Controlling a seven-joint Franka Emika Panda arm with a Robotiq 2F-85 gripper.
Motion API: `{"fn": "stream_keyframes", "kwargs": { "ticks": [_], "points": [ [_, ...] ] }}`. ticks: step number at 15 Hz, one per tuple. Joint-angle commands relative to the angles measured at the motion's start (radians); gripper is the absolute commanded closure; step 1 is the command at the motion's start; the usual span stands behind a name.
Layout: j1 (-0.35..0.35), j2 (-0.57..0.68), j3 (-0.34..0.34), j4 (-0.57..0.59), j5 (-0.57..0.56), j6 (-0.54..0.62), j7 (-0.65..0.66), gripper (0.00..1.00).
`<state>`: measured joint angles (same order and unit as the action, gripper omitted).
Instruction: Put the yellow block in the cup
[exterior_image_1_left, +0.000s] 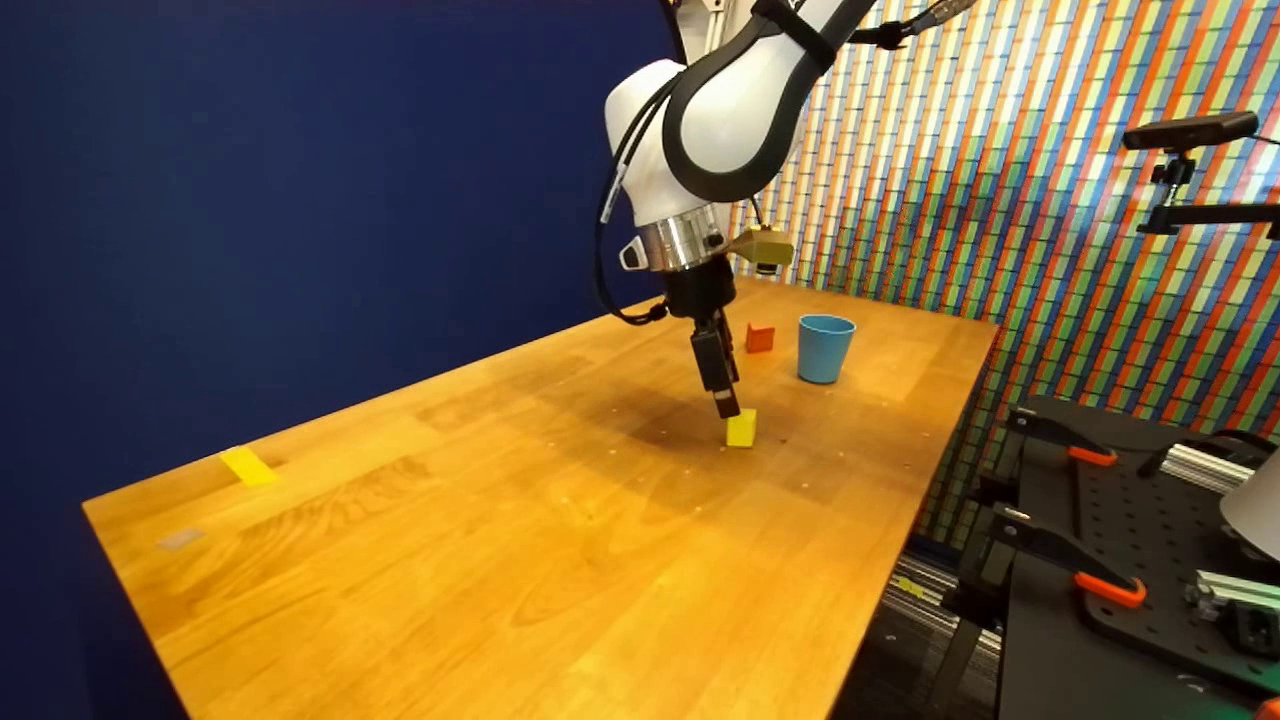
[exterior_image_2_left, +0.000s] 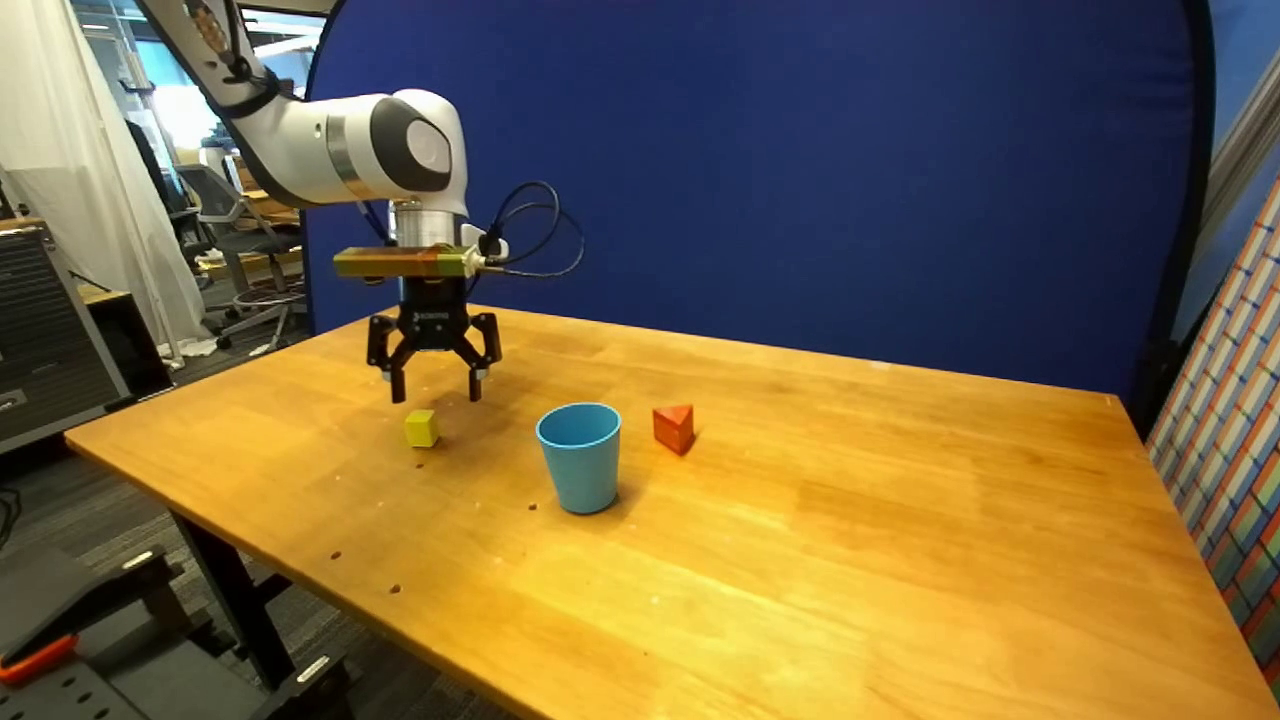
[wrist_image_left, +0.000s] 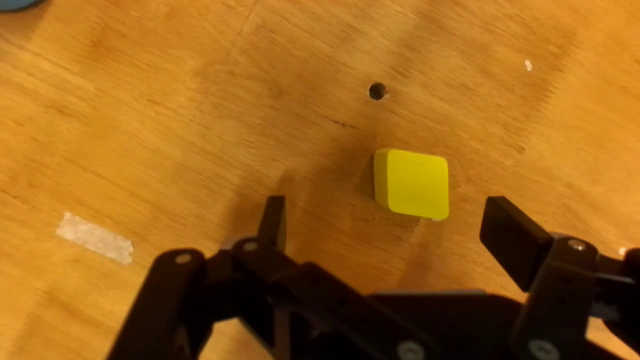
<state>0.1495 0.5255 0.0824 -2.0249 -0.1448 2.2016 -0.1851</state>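
The small yellow block (exterior_image_1_left: 741, 430) stands on the wooden table. It also shows in an exterior view (exterior_image_2_left: 422, 429) and in the wrist view (wrist_image_left: 418, 184). My gripper (exterior_image_2_left: 437, 392) points down, open and empty, above the table by the block. Its fingers (wrist_image_left: 382, 201) are spread wide in the wrist view. The block lies a little ahead of the fingertips there, nearer the right finger, touching neither. The light-blue cup (exterior_image_2_left: 584, 470) stands upright, also seen in an exterior view (exterior_image_1_left: 823, 352). Only the cup's edge (wrist_image_left: 18, 4) shows at the wrist view's top left corner.
A small red-orange block (exterior_image_2_left: 673, 429) stands on the table near the cup, also seen in an exterior view (exterior_image_1_left: 760, 340). A flat yellow tape patch (exterior_image_1_left: 248, 467) is near the table's far end. A dark cart with clamps (exterior_image_1_left: 1060, 540) stands beside the table.
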Motion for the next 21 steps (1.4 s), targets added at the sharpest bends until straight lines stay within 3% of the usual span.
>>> {"fn": "stream_keyframes", "kwargs": {
  "ticks": [1, 6, 7, 8, 16, 21],
  "points": [
    [0.007, 0.009, 0.008, -0.001, -0.020, -0.001, 0.028, 0.00],
    [0.021, 0.030, 0.009, -0.008, -0.026, 0.008, 0.048, 0.00],
    [0.022, 0.033, 0.009, -0.010, -0.026, 0.015, 0.052, 0.25],
    [0.024, 0.035, 0.009, -0.014, -0.025, 0.021, 0.056, 0.26],
    [0.010, 0.024, 0.007, -0.030, -0.002, 0.046, 0.080, 0.89],
    [-0.022, -0.091, -0.052, -0.089, -0.008, 0.108, 0.172, 0.91]
  ]
}}
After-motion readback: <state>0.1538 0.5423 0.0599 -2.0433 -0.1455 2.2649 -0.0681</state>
